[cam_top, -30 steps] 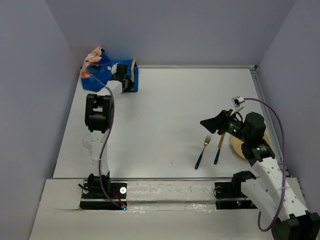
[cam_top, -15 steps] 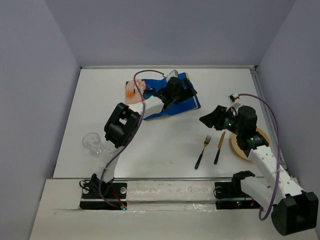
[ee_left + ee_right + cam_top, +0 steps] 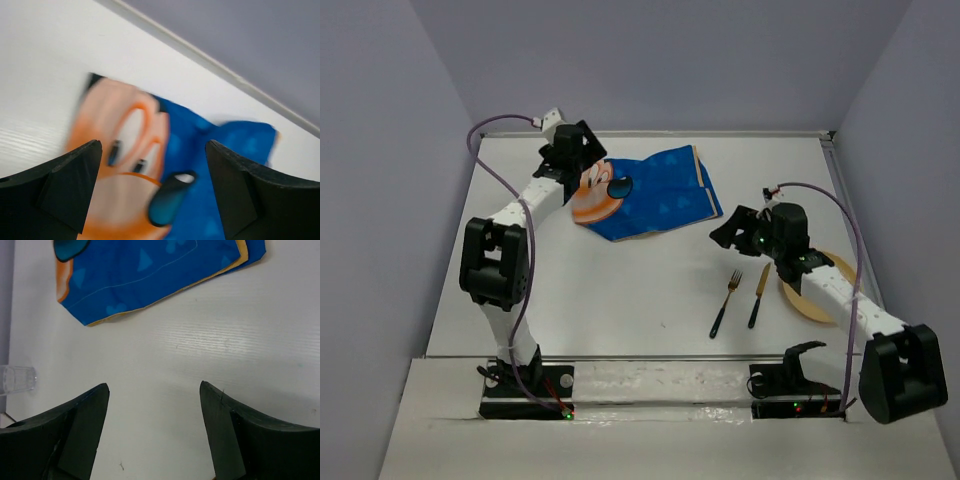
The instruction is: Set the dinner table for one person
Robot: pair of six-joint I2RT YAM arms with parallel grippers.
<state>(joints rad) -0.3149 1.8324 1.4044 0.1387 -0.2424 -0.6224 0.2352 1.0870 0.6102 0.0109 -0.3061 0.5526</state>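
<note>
Step in hand, my read: laying mat.
- Mat (image 3: 655,195) lies on dinner table (image 3: 640,290) at 12 o'clock, skewed.
- Left gripper (image 3: 578,158) hovers over mat's 9 o'clock end, jaws wide, nothing between.
- Right gripper (image 3: 723,230) at 3 o'clock, jaws apart, empty, facing mat.
- Fork (image 3: 725,303) and knife (image 3: 758,296) side by side at 4 o'clock. Plate (image 3: 798,300) just beyond, partly under right arm.
- Glass (image 3: 17,379) shows only in right wrist view.

Next, I judge: square mat, drag toward 6 o'clock, then plate onto it.

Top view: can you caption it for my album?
Blue mat, fork, knife and plate on the white table.
</note>
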